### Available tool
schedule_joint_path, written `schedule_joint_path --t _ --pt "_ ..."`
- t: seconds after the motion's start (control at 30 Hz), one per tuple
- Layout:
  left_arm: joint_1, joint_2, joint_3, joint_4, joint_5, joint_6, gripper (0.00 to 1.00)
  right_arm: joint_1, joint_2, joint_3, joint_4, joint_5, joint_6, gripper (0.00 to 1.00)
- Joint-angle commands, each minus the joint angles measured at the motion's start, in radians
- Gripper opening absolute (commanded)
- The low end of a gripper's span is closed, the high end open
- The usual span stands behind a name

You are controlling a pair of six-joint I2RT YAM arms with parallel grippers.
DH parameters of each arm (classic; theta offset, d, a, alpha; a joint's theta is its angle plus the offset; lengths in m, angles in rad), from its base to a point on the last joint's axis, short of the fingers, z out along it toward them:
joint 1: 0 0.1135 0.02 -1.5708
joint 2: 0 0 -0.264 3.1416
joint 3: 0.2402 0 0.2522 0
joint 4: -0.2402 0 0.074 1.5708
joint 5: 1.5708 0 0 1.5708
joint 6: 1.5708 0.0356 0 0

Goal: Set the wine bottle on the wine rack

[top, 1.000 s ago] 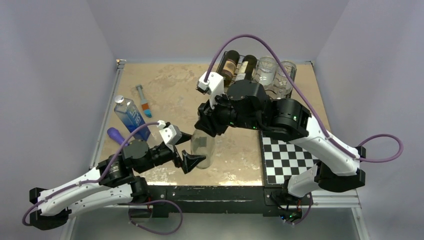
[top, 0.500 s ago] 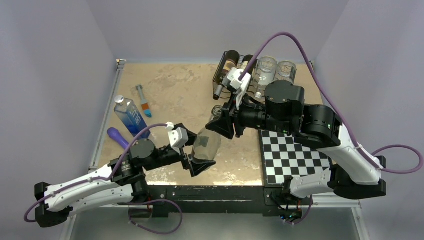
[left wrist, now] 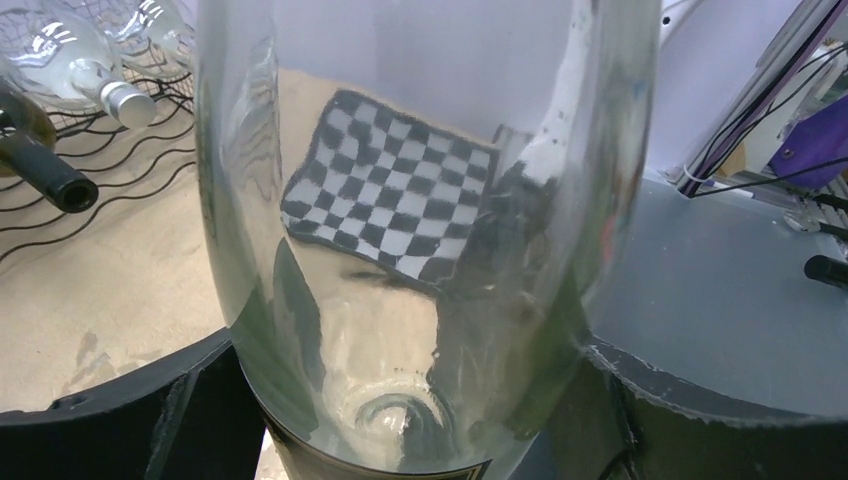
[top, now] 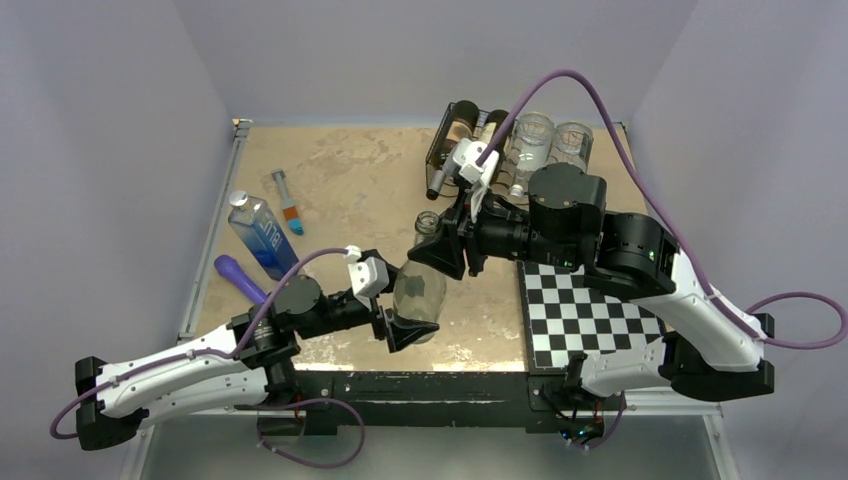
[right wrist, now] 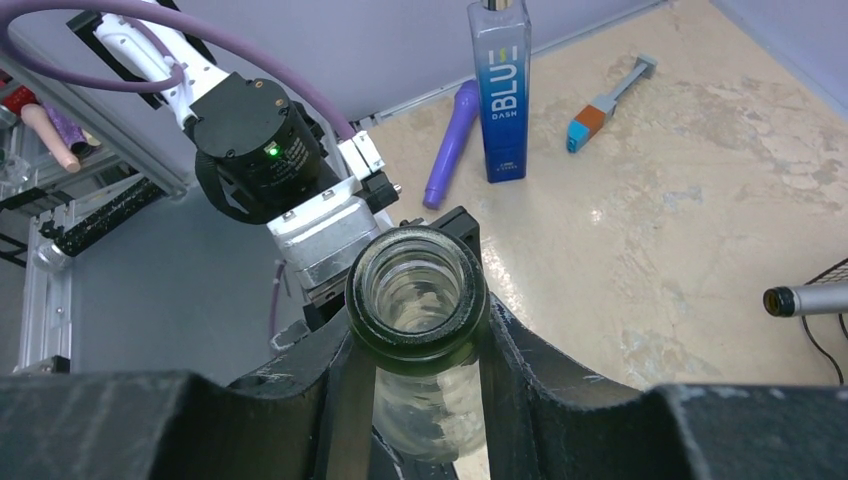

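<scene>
Wine bottle [top: 419, 284], neck in right tool [top: 446, 254], base hidden (left tool [top: 408, 328])

Desk [top: 350, 170]: mottled tan top.
Left side: clear blue bottle [top: 262, 235] labelled BLU DASH, standing upright.
Purple stick-like object [top: 240, 278] lies just beside its base end.
Grey tool [top: 287, 202] with orange and blue bands lies farther back, near the bottle.
Black-and-white chessboard [top: 585, 315] lies flat at the near right.
</scene>
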State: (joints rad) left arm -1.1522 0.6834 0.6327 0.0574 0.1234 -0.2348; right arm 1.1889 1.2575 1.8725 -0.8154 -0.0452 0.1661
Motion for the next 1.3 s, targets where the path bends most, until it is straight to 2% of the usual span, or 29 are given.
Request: schedule_joint_path --t 0.0,0.13,0.2,0.27,0.37,0.43,0.57,0.7,0.9,1.07,1.27 --pt "0.006 -0.019 0.038 0.074 -0.083 0.042 0.00 0.017 -0.077 0.013 0.246 -0.133 0.071 0.00" --pt "0.006 -0.027 0.064 0.047 -0.119 0.112 0.00 0.017 -0.090 -0.004 0.247 -0.123 0.074 0.02" --pt "0.006 -0.025 0.077 0.037 -0.119 0.166 0.00 0.017 -0.092 -0.012 0.244 -0.111 0.076 0.14" --pt "0.006 -0.020 0.092 0.029 -0.149 0.220 0.00 0.017 -0.096 -0.021 0.240 -0.094 0.076 0.38" --pt "0.006 -0.011 0.122 0.017 -0.189 0.350 0.00 0.017 -0.100 -0.048 0.242 -0.064 0.077 0.61" --pt "0.006 -0.003 0.133 0.029 -0.225 0.424 0.00 0.017 -0.104 -0.064 0.242 -0.043 0.077 0.73" --pt "0.006 0.026 0.157 0.070 -0.279 0.594 0.00 0.017 -0.117 -0.100 0.254 -0.005 0.073 0.88" --pt "0.006 0.059 0.169 0.133 -0.326 0.772 0.00 0.017 -0.127 -0.101 0.232 0.058 0.075 0.93" --pt "0.005 0.106 0.145 0.240 -0.364 1.047 0.00 0.017 -0.125 -0.037 0.107 0.156 0.095 0.94" --pt "0.006 0.138 0.099 0.346 -0.389 1.296 0.00 0.015 -0.068 0.097 -0.118 0.263 0.143 0.91" --pt "0.006 0.163 0.088 0.380 -0.385 1.440 0.00 -0.008 0.049 0.240 -0.456 0.279 0.214 0.86"
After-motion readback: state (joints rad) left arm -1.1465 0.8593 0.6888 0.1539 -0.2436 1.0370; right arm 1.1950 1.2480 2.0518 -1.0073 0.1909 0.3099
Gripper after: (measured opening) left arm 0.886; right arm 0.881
